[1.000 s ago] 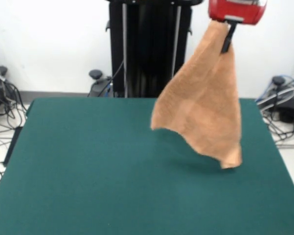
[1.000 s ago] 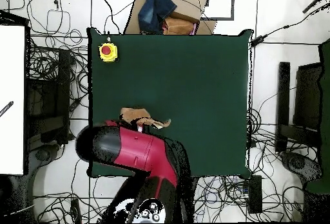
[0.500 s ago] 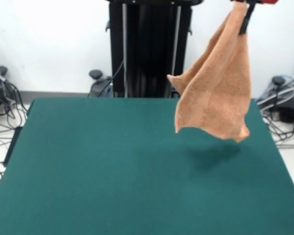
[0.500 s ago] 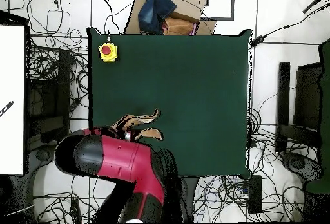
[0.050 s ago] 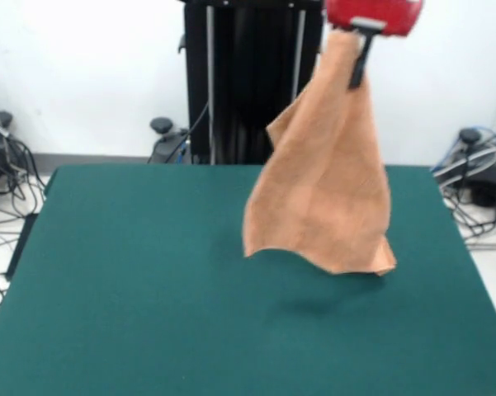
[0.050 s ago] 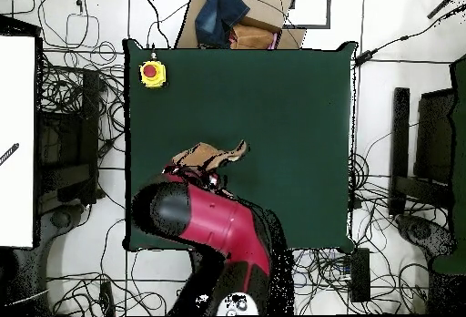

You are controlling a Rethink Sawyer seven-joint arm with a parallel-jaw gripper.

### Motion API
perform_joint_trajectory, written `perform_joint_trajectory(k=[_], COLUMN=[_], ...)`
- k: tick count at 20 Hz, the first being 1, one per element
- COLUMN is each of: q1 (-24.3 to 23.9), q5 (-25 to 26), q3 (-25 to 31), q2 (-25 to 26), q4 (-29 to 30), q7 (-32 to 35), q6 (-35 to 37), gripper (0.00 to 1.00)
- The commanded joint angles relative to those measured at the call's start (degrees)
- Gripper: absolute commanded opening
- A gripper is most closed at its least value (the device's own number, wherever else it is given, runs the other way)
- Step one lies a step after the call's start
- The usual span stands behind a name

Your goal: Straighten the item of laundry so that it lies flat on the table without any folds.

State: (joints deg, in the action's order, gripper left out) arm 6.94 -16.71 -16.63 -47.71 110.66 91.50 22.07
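Green cloth covers the table, which fills the lower frame in the front view. Right of centre the towel hangs clear above it, draped in folds from one pinched corner. At the top, the gripper is clamped on that corner. Smallest, a yellow button box sits at the overhead view's upper left.
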Motion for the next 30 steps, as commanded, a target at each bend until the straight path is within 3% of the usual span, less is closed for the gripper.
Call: perform_joint_trajectory(k=[1, 8, 21, 30], q1=[-2.45, -3.01, -8.8, -14.95], q5=[-0.3, -0.32, 4.58, 11.23], q3=[8.81, 9.94, 12.22, 14.3], q2=[4.42, 4.66, 4.89, 7.93], q4=[5.28, 5.33, 5.89, 3.23], q7=[9.53, 10.08, 5.53, 3.35], q6=[-4.45, -5.0, -8.19, -12.37], gripper=[0.0, 0.0, 0.0, 0.0])
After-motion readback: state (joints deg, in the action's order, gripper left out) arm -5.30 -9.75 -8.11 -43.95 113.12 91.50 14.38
